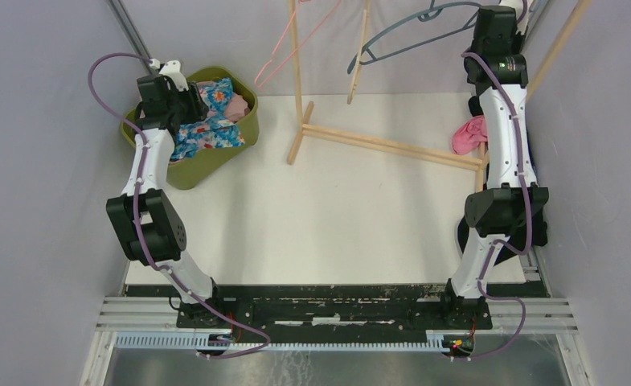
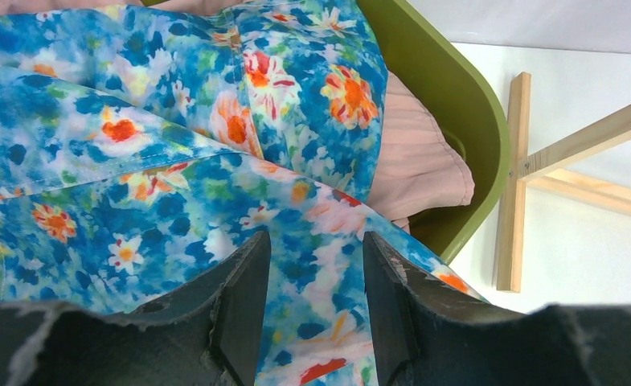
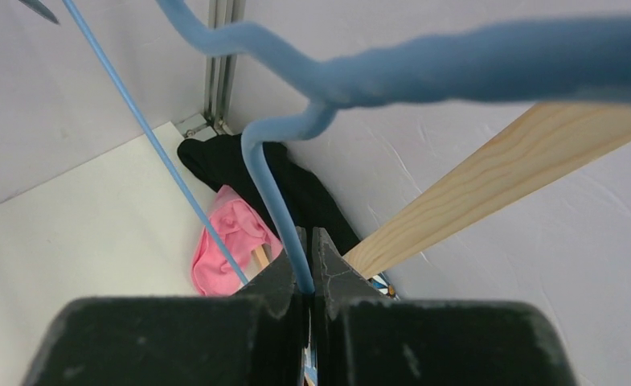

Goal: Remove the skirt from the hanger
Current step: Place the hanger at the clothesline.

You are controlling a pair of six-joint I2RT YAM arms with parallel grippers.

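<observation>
Skirt (image 1: 207, 121), blue floral print, lay heaped in green basket (image 1: 185, 175) at far left of table. One fold draped over the near rim, and the rest sat on top of a pale pink garment (image 2: 420, 165). Left gripper (image 2: 316, 253) hung right above it, fingers spread, nothing pinched between them. Fabric showed through the gap; whether the tips brushed the cloth could not be told from the wrist view. Right gripper (image 3: 309, 245) was up at far right beside wooden rack (image 1: 376, 143), fingers pressed together on the thin wire of blue hanger (image 3: 456, 56). No cloth hung from the hanger in either view of it.

Judgement: removal looked done, with the skirt off and in the basket. Step in hand was the right gripper's letting-go of the hanger. Next move called for lifting the left arm straight up so no fold snagged on a finger and dragged out. Before that, the right fingers were to part and let go of the hanger.
</observation>
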